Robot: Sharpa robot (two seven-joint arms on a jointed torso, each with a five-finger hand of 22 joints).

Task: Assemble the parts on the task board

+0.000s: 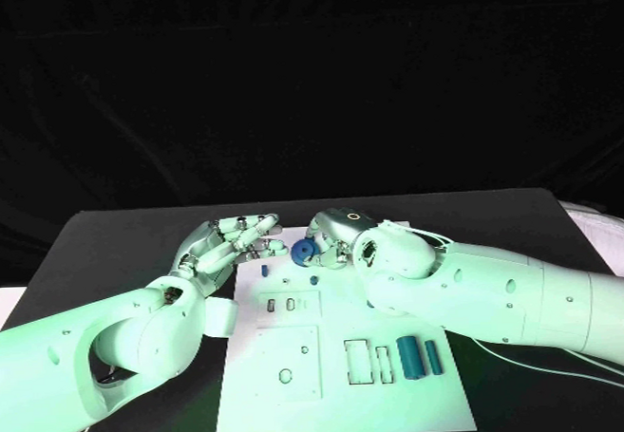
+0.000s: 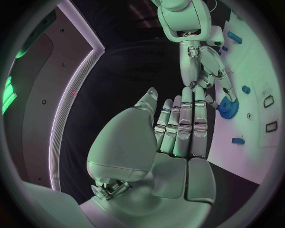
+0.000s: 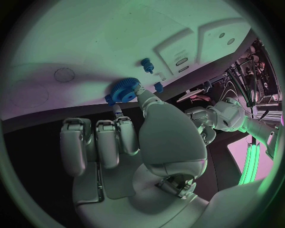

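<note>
The white task board [image 1: 349, 405] [image 2: 254, 116] [image 3: 118, 38] lies in the middle of the black table. At its far edge my right hand [image 1: 343, 236] [image 3: 137, 137] pinches a blue gear [image 1: 304, 251] [image 3: 124, 90] [image 2: 225, 108] between thumb and a finger, held just over the board. My left hand [image 1: 238, 239] [image 2: 178, 137] hovers close to the left of the gear, its fingers straight and holding nothing. Small blue pegs [image 1: 264, 271] [image 3: 147, 64] stand on the board near the gear. Two teal cylinders [image 1: 420, 356] lie side by side at the board's near right.
Rectangular slots [image 1: 361, 360] and a raised square plate [image 1: 285, 361] with holes sit in the board's near half. Black table surface [image 1: 121, 242] surrounds the board on all sides. Both arms reach in near the board's far corners.
</note>
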